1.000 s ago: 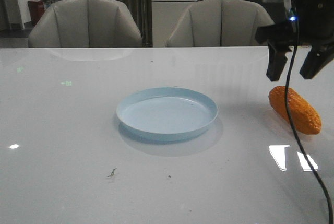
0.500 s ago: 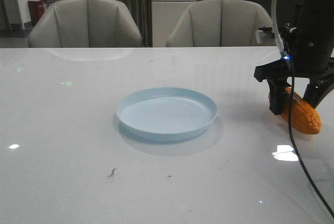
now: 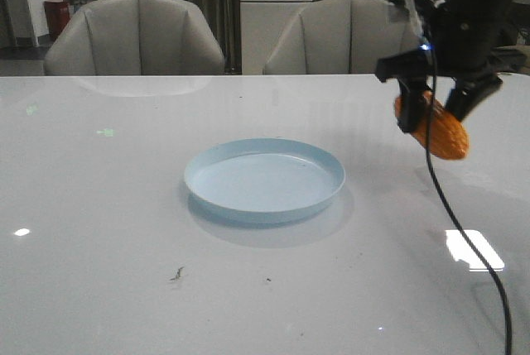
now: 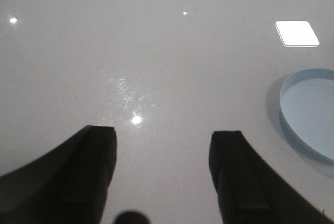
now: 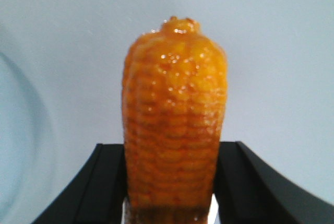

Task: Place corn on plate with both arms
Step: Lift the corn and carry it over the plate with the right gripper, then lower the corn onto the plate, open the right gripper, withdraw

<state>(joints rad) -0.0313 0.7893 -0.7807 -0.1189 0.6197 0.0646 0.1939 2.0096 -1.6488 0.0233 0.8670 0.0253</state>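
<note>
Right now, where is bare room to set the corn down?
The plate is empty. Bare table surrounds it on every side, widest to its left. Only the far right is occupied, above the table, where the right claw holds the corn.

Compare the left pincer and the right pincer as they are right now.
The right pincer is shut on the corn, fingers pressed against both sides of the cob; the left pincer is open with nothing between its fingers. The right pincer holds the corn off the table, right of the plate; the left pincer shows only in its wrist view, over bare tabletop beside the plate. Both have dark fingers.
</note>
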